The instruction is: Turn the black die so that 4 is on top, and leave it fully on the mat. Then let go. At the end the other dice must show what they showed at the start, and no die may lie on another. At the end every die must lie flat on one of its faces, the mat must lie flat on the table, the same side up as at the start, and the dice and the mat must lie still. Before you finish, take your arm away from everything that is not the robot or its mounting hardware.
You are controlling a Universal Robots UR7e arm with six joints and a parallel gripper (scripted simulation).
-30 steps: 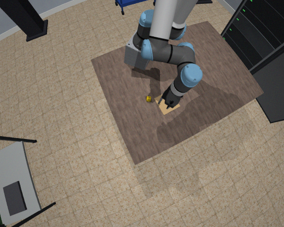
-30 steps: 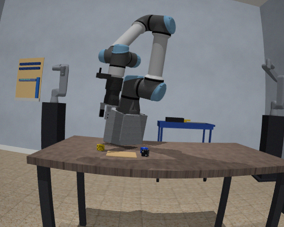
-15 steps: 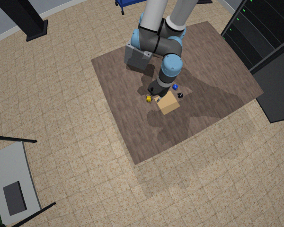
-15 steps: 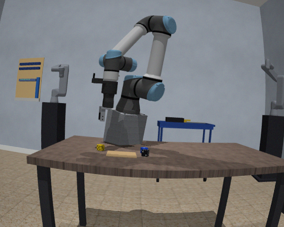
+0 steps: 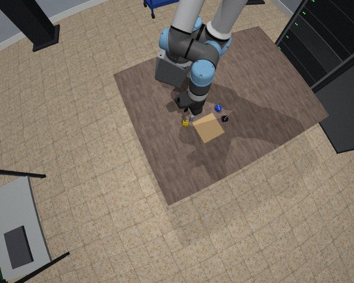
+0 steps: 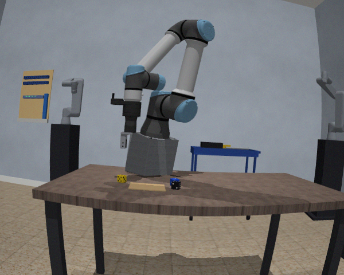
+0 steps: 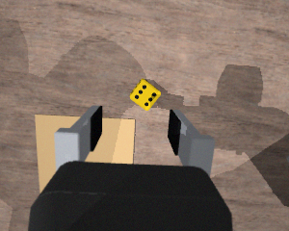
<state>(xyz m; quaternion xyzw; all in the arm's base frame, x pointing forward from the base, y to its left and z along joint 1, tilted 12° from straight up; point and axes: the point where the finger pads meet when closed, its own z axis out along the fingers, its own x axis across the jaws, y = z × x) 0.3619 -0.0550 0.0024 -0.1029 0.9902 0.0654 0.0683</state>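
The black die (image 5: 225, 118) lies on the table just right of the tan mat (image 5: 208, 128), off it; in the side view the black die (image 6: 175, 185) sits right of the mat (image 6: 147, 187). My gripper (image 7: 135, 121) is open and empty, high above the table between the mat's left edge (image 7: 82, 144) and the yellow die (image 7: 145, 94). In the overhead view the gripper (image 5: 192, 117) hangs over the mat's upper left corner. I cannot read the black die's top face.
A blue die (image 5: 218, 107) lies behind the black die, close to it. The yellow die (image 5: 185, 122) lies left of the mat and shows six in the wrist view. The robot's grey base (image 5: 171, 71) stands at the back of the table.
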